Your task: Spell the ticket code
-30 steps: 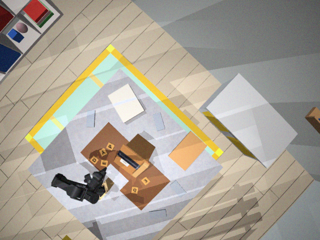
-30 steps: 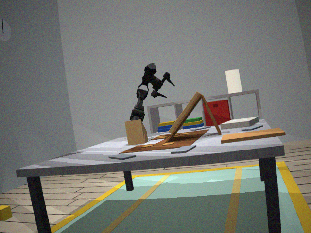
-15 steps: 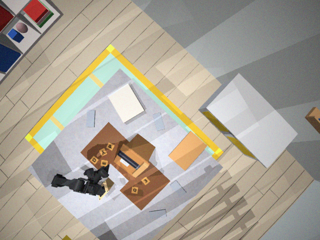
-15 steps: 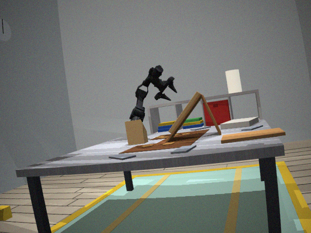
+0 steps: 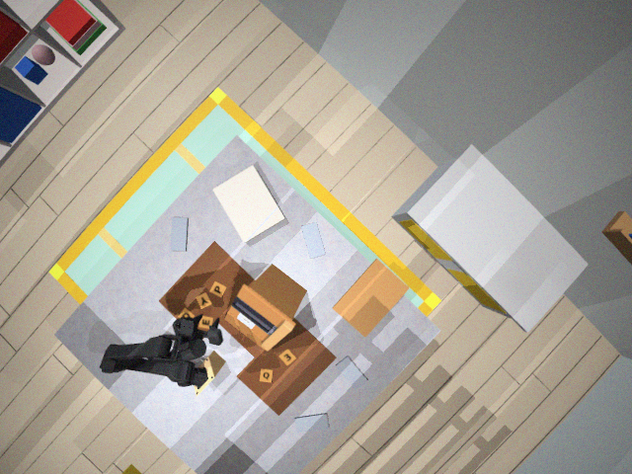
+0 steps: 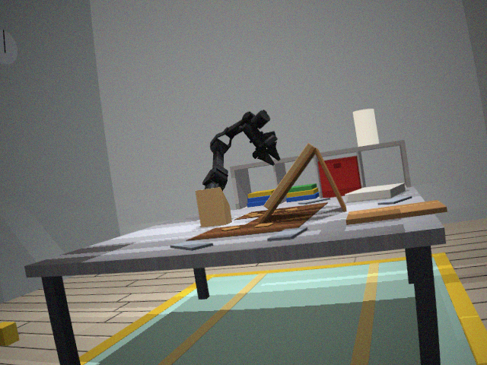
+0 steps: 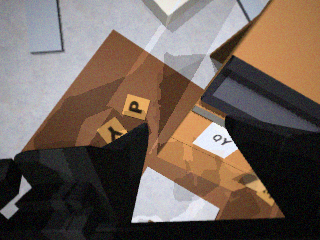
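Observation:
My gripper (image 5: 208, 319) (image 6: 275, 161) (image 7: 185, 123) is open and empty, above the counter on the left side of the board. The leaning wooden board (image 6: 293, 179) (image 7: 287, 50) carries a dark rail (image 5: 253, 312) (image 7: 260, 97); no tile shows in its visible part. The white ticket (image 5: 246, 320) (image 7: 212, 140) is partly covered by a finger in the wrist view; "QY" or "OY" shows. Tiles P (image 5: 217, 288) (image 7: 135, 106), Y (image 5: 203, 300) (image 7: 111, 130) and E (image 5: 205, 323) lie left of the board, with another mostly hidden by the arm. Tiles 3 (image 5: 287, 356) and Q (image 5: 266, 375) lie on the other side.
Brown mats (image 5: 214, 255) (image 7: 110, 55) lie under the tiles. A white box (image 5: 248, 202) (image 6: 374, 192) and an orange slab (image 5: 369, 295) (image 6: 397, 212) lie behind and beside the board. Thin blue-grey plates (image 5: 179, 233) (image 5: 312, 239) lie on the counter (image 5: 153, 285).

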Controlling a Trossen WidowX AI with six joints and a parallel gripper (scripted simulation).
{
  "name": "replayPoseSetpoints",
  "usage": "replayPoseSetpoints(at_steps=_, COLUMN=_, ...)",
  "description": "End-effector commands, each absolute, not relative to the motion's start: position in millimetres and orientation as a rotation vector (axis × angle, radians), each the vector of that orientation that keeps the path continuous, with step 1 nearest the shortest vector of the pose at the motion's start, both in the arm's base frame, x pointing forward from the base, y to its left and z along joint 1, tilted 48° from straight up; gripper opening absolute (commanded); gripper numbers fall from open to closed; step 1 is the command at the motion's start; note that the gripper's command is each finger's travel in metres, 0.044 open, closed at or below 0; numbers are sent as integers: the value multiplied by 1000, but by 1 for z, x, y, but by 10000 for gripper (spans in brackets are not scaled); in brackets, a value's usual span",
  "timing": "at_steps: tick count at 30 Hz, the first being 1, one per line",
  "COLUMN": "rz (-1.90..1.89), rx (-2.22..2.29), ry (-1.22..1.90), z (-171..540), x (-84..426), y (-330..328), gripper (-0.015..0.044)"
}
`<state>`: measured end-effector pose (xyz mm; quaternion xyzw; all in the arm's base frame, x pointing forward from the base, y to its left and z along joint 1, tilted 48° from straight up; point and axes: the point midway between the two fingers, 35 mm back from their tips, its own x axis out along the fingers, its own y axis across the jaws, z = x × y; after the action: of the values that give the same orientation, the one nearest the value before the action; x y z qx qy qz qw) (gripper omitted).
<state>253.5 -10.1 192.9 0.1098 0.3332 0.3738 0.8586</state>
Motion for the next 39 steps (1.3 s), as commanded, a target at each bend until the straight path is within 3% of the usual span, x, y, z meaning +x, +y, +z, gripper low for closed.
replayPoseSetpoints(at_steps=1, rz=597, rx=768, ry=1105, z=179, x=252, y=43, gripper=340)
replayPoseSetpoints(at_steps=23, rz=4, rx=1436, ry=1586, z=168, x=235, y=117, gripper=340)
replayPoseSetpoints(at_steps=39, rz=-686, rx=1866, ry=1752, z=158, x=215, y=159, gripper=340)
